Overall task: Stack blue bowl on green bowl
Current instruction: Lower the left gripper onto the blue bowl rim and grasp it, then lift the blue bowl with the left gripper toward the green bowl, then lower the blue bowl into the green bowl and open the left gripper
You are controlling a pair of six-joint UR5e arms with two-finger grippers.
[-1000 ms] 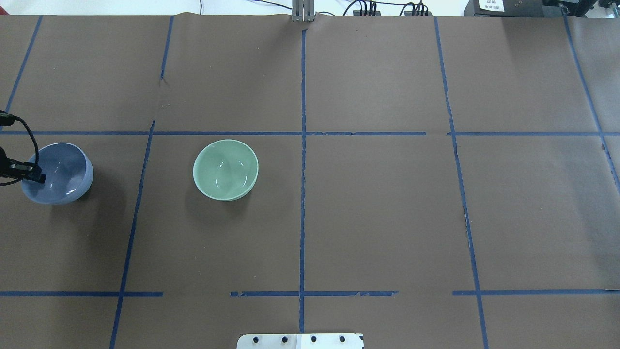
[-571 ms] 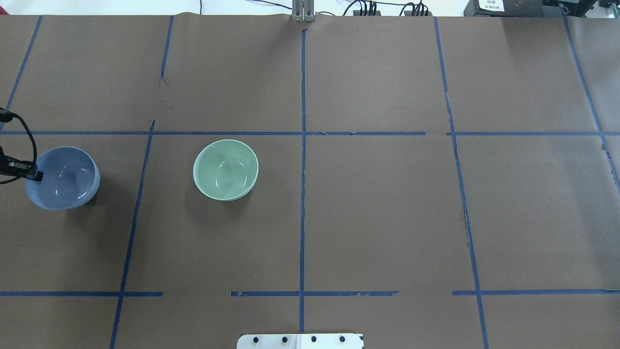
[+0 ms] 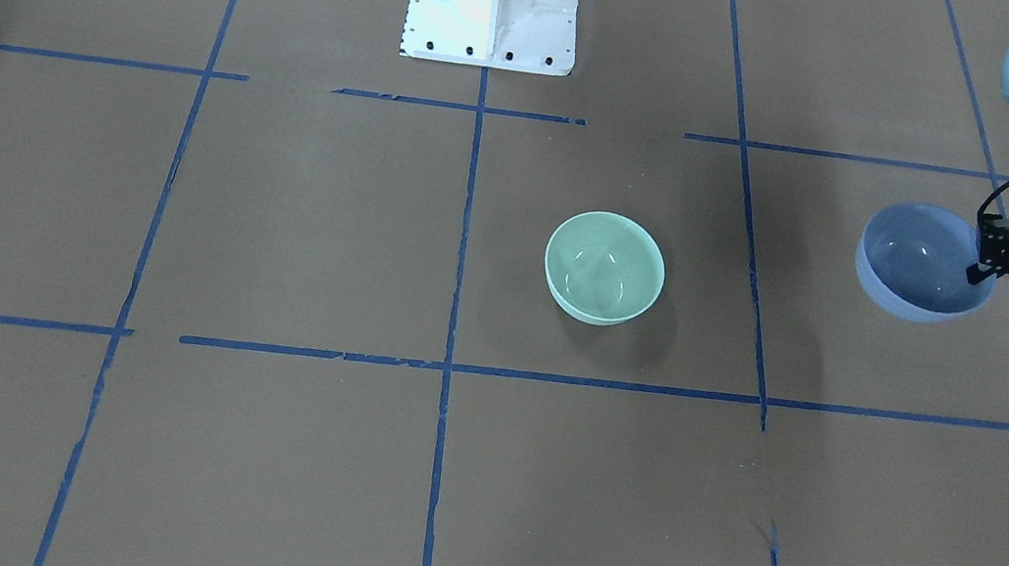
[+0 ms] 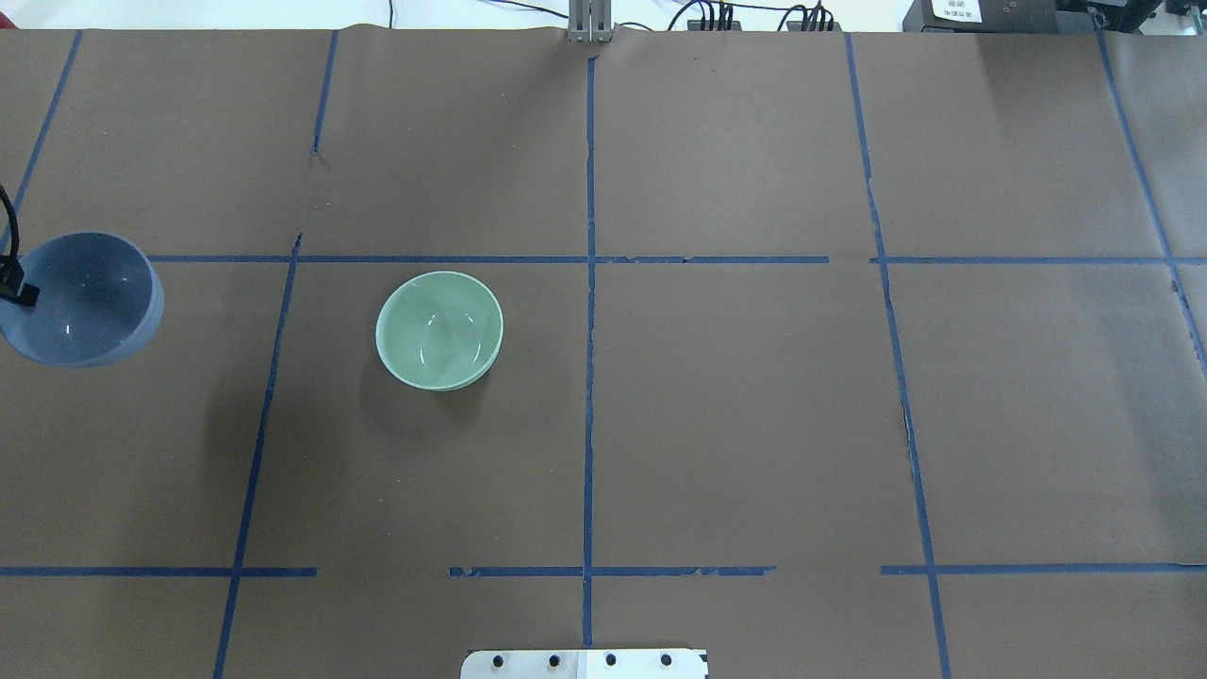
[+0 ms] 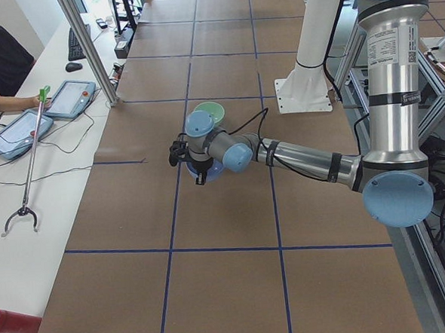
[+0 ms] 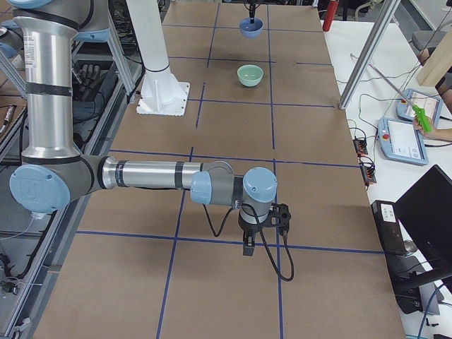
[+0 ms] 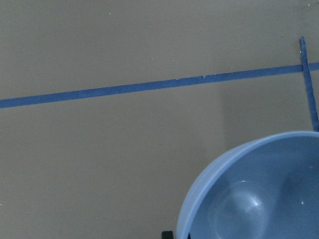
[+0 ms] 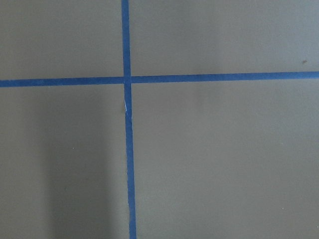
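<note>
Clamped on the rim of the blue bowl (image 3: 916, 267), the left gripper (image 3: 978, 269) holds it at the left end of the table (image 4: 735, 424), with one fingertip (image 3: 971, 277) showing inside the wall. The bowl opens upward and seems to hang clear of the brown paper, though no view shows the gap under it plainly. The green bowl (image 4: 439, 330) sits upright on the table, well apart from the blue one, toward the middle and just left of the central tape line (image 4: 588, 377). The right gripper (image 6: 248, 247) hangs pointing down above a tape crossing near the right end; I cannot tell whether it is spread or pressed together.
</note>
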